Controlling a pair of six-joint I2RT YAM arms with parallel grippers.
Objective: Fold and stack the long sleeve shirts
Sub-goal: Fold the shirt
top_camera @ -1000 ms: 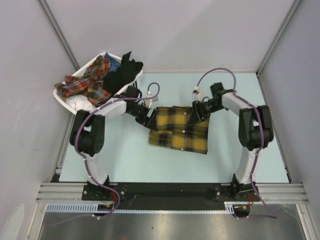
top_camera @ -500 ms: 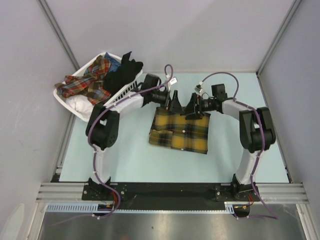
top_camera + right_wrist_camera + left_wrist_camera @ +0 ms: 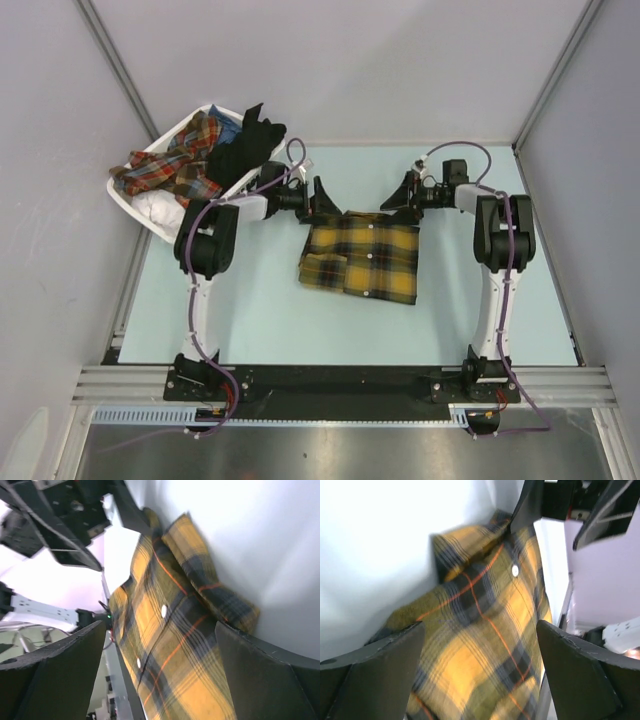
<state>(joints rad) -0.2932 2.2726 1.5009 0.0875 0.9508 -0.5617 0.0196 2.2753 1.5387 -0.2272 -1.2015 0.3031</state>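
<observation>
The mustard-yellow and black plaid cloth shirt (image 3: pixel 362 256) lies folded in the middle of the pale blue worktop (image 3: pixel 250 320). My left claw (image 3: pixel 320 198) and right claw (image 3: pixel 398 200) hang released at its far edge, gripping nothing. I'd lift both straight up so no finger snags cloth. The wrist views show buttons and a doubled-over corner. Only the overhead view shows the white slatted plastic basket (image 3: pixel 178 129), with more clothes inside.

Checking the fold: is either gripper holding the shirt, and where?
Nothing held: the left gripper and right gripper have open jaws beside the far edge of the plaid shirt.
</observation>
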